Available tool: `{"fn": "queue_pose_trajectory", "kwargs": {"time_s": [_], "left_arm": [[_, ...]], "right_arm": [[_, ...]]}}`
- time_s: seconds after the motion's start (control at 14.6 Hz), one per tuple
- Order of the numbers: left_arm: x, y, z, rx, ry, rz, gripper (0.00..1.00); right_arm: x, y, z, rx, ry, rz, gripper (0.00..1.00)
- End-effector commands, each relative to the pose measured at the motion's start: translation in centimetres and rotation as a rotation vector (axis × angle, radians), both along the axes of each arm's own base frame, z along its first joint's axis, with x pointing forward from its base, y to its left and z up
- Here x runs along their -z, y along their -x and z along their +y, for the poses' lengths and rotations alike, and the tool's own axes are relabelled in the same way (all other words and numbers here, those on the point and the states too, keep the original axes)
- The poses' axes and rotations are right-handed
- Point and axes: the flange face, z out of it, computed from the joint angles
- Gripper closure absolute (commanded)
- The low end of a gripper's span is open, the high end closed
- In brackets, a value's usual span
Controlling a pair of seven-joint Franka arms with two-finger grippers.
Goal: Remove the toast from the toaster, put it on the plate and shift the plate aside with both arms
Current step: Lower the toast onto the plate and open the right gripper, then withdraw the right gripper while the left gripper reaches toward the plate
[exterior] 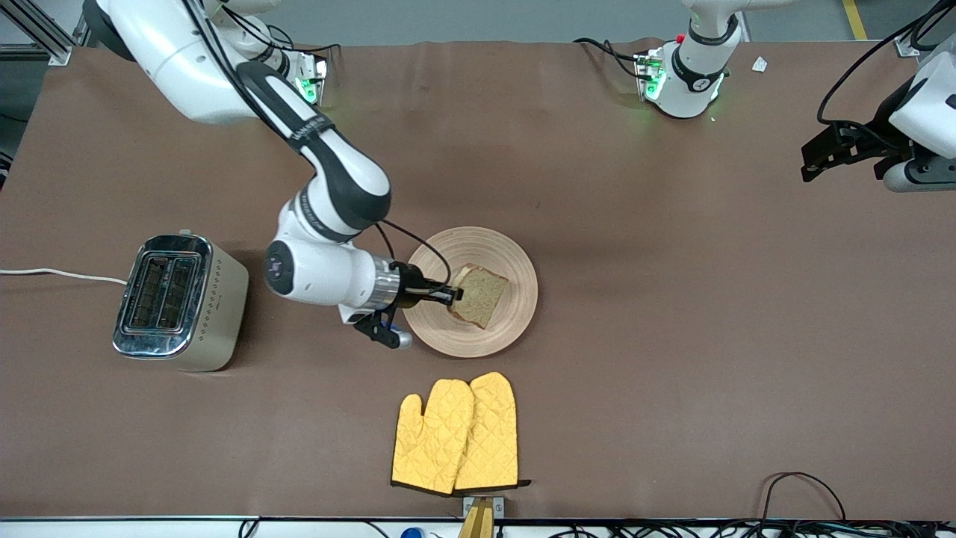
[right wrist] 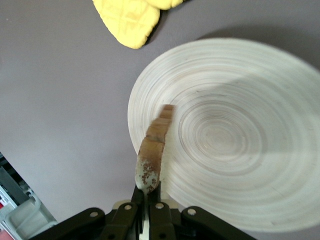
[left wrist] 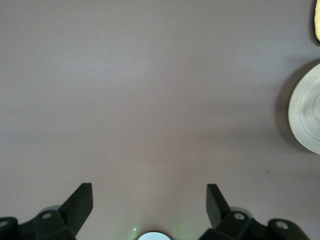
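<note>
The toast (exterior: 480, 296) is held clenched in the right hand (exterior: 450, 296) over the plate (exterior: 515, 261) at mid-surface. Toaster (exterior: 179, 301) and yellow mitts (exterior: 457, 435) are set nearby. The left hand (left wrist: 150, 205), fingers spread, waits over bare surface (exterior: 672, 336).

Front cam high, facing arms; wrist cams look down — all share plate (exterior: 515, 258).

We count one toast (exterior: 479, 296), one wooden plate (exterior: 514, 263), one toaster (exterior: 179, 301) with two slots, two yellow oven mitts (exterior: 457, 436), and two robot arms (exterior: 328, 187).
</note>
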Motion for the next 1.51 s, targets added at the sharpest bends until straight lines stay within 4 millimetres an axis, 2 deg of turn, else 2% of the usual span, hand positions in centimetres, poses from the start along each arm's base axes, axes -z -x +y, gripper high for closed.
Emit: {"fn": "queue_pose_trajectory", "kwargs": {"time_s": [0.0, 0.07, 0.14, 0.27, 0.34, 0.48, 0.55, 0.68, 0.75, 0.89, 1.16, 1.3, 1.44], "left_arm": [[-0.4, 0.4, 0.1, 0.014, 0.013, 0.005, 0.0], [-0.4, 0.3, 0.1, 0.015, 0.013, 0.005, 0.0], [-0.4, 0.3, 0.1, 0.015, 0.013, 0.006, 0.0], [-0.3, 0.3, 0.1, 0.014, 0.013, 0.008, 0.0], [-0.4, 0.3, 0.1, 0.012, 0.013, 0.006, 0.0], [-0.4, 0.3, 0.1, 0.008, 0.013, 0.006, 0.0], [-0.3, 0.3, 0.1, 0.008, 0.013, 0.006, 0.0], [-0.3, 0.2, 0.0, 0.003, 0.015, 0.007, 0.0], [-0.1, 0.1, -0.1, 0.005, 0.015, 0.009, 0.0], [0.6, -0.4, -0.5, 0.01, 0.018, 0.017, 0.0], [3.3, -2.2, -0.8, 0.007, 0.092, 0.053, 0.0], [5.5, -3.7, -1.3, 0.013, 0.134, 0.065, 0.0], [8.5, -5.2, -2.1, 0.008, 0.227, 0.099, 0.0]], "right_arm": [[2.3, 2.0, 0.3, 0.002, 0.003, -0.021, 0.92], [3.2, 2.4, -0.1, -0.029, 0.012, -0.031, 0.81], [4.0, 2.5, -0.8, -0.06, 0.025, -0.043, 0.59], [4.9, 1.8, -2.5, -0.112, 0.046, -0.087, 0.22], [5.0, 1.4, -3.3, -0.121, 0.057, -0.103, 0.0], [4.4, 0.5, -5.2, -0.141, 0.081, -0.086, 0.0], [3.2, -0.5, -7.3, -0.151, 0.114, -0.081, 0.0], [-2.7, -2.6, -13.1, -0.131, 0.197, -0.114, 0.0], [-5.4, -3.5, -17.2, -0.113, 0.255, -0.134, 0.0], [-9.1, -3.8, -22.9, -0.155, 0.331, -0.163, 0.0], [-15.5, -2.4, -34.0, -0.307, 0.42, -0.205, 0.0], [-19.1, -1.0, -37.2, -0.396, 0.498, -0.24, 0.0], [-22.4, 1.1, -38.9, -0.44, 0.572, -0.232, 0.0]]}}
